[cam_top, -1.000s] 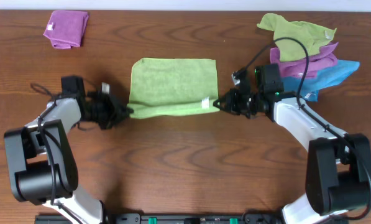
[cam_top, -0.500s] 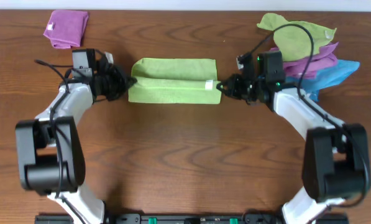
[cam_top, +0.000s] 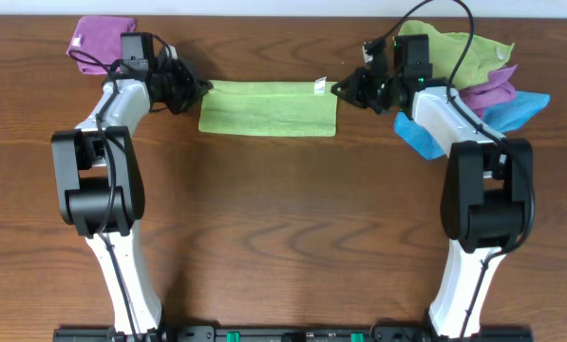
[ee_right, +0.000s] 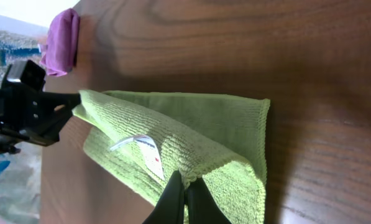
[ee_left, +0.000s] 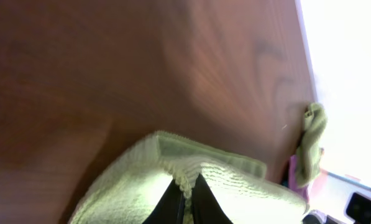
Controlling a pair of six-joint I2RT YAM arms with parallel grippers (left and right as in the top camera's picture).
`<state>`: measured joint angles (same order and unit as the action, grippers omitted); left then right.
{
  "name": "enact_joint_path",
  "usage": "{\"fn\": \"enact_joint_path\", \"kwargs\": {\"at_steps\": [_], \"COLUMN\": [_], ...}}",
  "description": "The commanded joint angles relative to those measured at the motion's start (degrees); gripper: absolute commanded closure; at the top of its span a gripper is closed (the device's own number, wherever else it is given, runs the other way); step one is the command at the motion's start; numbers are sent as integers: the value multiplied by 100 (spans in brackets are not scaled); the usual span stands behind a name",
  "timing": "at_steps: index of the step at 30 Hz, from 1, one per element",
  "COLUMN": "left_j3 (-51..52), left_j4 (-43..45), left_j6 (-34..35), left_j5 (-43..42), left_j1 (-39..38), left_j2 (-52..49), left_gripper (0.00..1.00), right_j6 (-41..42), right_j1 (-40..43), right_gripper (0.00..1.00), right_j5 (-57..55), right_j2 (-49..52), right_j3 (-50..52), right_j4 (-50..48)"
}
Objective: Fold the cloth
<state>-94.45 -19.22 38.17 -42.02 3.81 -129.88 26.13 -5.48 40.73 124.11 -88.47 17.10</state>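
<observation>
Near edge of lime-green cloth (cam_top: 269, 109) just carried over to far edge: first fold made. Corners pinched in closed jaws of left gripper (cam_top: 198, 87), right gripper (cam_top: 338, 88).

Both arms stood stretched long from their bases at the near edge of the desk (cam_top: 283, 237), reaching to its far side. The left arm (cam_top: 120, 103) ran up the left side, with its wrist bent inward so that the left tool (cam_top: 199, 87) pointed right. The right arm (cam_top: 440, 109) mirrored it, its wrist turned so that the right tool (cam_top: 337, 88) pointed left. The two tools faced each other, well apart and level. Each was clamped on an end of the cloth (cam_top: 269, 109). In the left wrist view the dark fingers (ee_left: 202, 205) met tip to tip on a fold. In the right wrist view the fingers (ee_right: 169, 205) pinched together likewise.
</observation>
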Motion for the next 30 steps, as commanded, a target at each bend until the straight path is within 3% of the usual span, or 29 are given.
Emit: {"fn": "enact_joint_path", "kwargs": {"at_steps": [1,9,30], "left_j3": [-225,-225,-227], "left_j4": [-555,-1985,-1609], "left_j6": [-457,-1281,-1285], "left_j5": [48,538,1132], "left_j1": [66,192,111], "left_j2": [-35,256,378], "left_gripper": [94,94,94], "right_j6": [-52,-564,-649], "right_j1": [61,28,-243], "right_gripper": [99,98,98], "right_j5": [173,138,-925], "right_j2": [76,76,76], "right_j3": [-103,-103,-103], "right_j4": [286,1633,1582]}}
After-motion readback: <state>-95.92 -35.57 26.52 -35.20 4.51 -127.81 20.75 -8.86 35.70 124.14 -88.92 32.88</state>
